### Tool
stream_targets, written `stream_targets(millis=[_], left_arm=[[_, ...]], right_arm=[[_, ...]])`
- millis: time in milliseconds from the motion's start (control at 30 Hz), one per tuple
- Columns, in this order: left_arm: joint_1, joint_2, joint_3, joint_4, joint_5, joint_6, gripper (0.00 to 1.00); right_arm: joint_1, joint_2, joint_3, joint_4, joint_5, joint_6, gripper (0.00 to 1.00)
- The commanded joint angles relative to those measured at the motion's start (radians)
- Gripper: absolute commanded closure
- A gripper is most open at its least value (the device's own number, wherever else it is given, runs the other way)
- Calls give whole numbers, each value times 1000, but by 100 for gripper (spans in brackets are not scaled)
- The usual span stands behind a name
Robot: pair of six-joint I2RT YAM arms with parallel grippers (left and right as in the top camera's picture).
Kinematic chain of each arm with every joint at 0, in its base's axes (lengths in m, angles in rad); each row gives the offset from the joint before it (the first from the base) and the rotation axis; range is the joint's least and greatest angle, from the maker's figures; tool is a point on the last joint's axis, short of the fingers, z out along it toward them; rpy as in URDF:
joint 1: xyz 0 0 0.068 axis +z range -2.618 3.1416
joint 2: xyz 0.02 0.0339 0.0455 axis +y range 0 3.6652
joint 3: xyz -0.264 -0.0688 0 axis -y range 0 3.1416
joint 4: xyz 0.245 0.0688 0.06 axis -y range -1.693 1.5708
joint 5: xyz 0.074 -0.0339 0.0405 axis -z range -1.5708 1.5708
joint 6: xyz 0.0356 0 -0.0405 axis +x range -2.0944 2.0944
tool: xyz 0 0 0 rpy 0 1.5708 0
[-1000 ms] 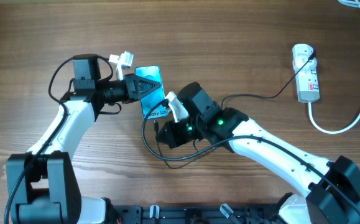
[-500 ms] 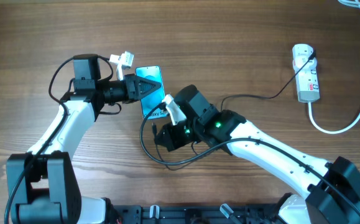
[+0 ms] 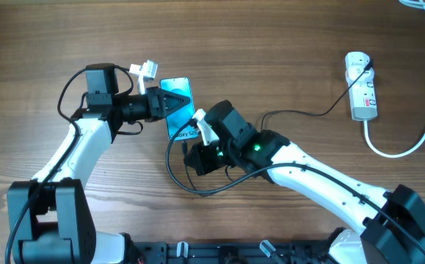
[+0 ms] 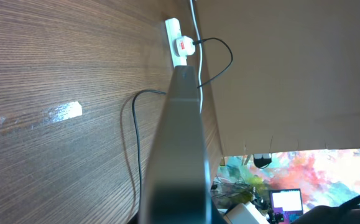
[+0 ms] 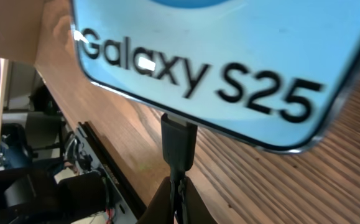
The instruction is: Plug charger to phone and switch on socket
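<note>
Left gripper [image 3: 166, 103] pinches phone [image 3: 180, 110] by its front and back, blue screen facing up. Right gripper [image 5: 175, 198] squeezed tight on charger [image 5: 178, 144], just behind tip. Tip touches bottom edge of phone, under words "Galaxy S25". Cannot tell if tip is all way in. Black cable makes loop on table [image 3: 271, 44] by right arm. Socket [image 3: 362, 86] lies far off to right, well apart from phone. Black plug [image 3: 368, 69] sits in its top end.

Bright even light, glare on the table [image 4: 63, 111], nearby phone [image 4: 180, 155] edge blurred.
</note>
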Motion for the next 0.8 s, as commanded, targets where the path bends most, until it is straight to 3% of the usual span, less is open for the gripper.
stream_targets(millis=[0, 767], left_arm=[[-5, 0, -1, 3, 45, 2, 96], [-5, 0, -1, 2, 30, 32, 96]], right_arm=[[-1, 10, 23, 15, -10, 5, 96], [-27, 10, 23, -2, 5, 6, 96]])
